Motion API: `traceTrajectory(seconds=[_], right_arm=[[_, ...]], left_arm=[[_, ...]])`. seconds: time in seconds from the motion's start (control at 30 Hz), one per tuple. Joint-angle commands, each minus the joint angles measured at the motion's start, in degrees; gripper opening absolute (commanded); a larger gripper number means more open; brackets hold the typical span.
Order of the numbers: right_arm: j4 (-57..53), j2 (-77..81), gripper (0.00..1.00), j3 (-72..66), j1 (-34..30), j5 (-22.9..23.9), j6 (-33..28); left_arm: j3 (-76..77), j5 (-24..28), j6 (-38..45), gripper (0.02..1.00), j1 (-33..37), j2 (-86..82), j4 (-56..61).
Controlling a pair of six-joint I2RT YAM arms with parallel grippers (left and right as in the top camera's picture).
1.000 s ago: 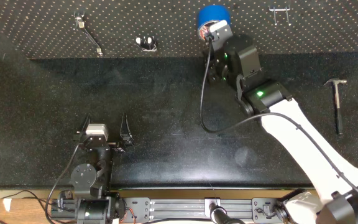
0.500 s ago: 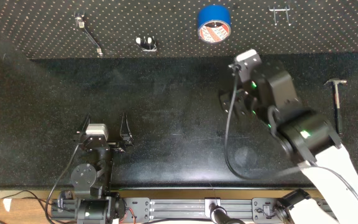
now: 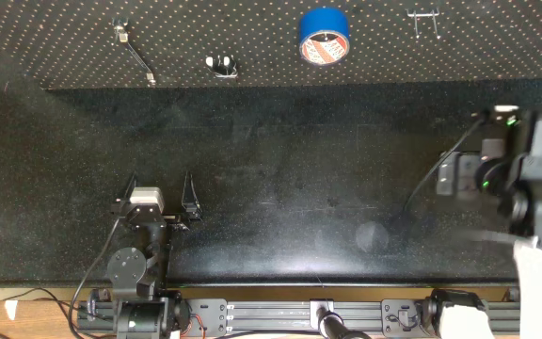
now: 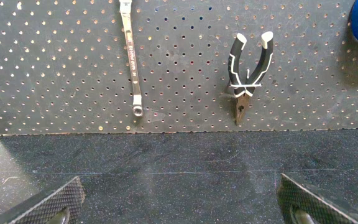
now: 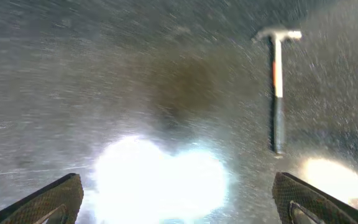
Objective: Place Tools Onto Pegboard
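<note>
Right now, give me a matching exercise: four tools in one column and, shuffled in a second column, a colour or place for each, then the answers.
Tools
A. wrench
B. pliers
C. tape roll
D. hammer

Descriptions
1. lies flat on the dark table
2. blue, on the pegboard
3. slim and silver, on the pegboard
4. black handles with white tips

Pairs: A-3, B-4, C-2, D-1

The left end effector point(image 3: 159, 185) is sitting wide open near the worktop's point(image 3: 280, 169) front edge; the right end effector point(image 5: 179, 202) is hovering open near its right edge.
</note>
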Motion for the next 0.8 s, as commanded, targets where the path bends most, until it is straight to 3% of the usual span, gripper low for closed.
traceTrajectory(seconds=[0.03,0.27,0.43,0.57,0.63,0.8], right_arm=[[-0.04,7.50,0.996,0.11,-6.54,-4.63,-9.64],[-0.46,15.56,0.996,0.11,-8.07,-1.36,-12.28],[-1.09,17.42,0.998,0.11,-17.59,-5.01,-19.04],[-1.53,17.42,0.998,0.11,-24.72,-5.33,-22.49],[-0.57,17.42,0.998,0.11,-27.65,-8.35,-25.94],[1.29,17.44,1.000,0.11,-30.34,-6.62,-28.87]], left_arm=[[-0.09,-0.17,0.50,0.996,-0.09,-0.59,-0.46],[-0.09,-0.17,0.50,0.996,-0.09,-0.59,-0.46],[-0.09,-0.17,0.50,0.996,-0.09,-0.59,-0.46],[-0.09,-0.17,0.50,0.996,-0.09,-0.59,-0.46],[-0.09,-0.17,0.50,0.996,-0.09,-0.59,-0.46],[-0.09,-0.17,0.50,0.996,-0.09,-0.59,-0.44]])
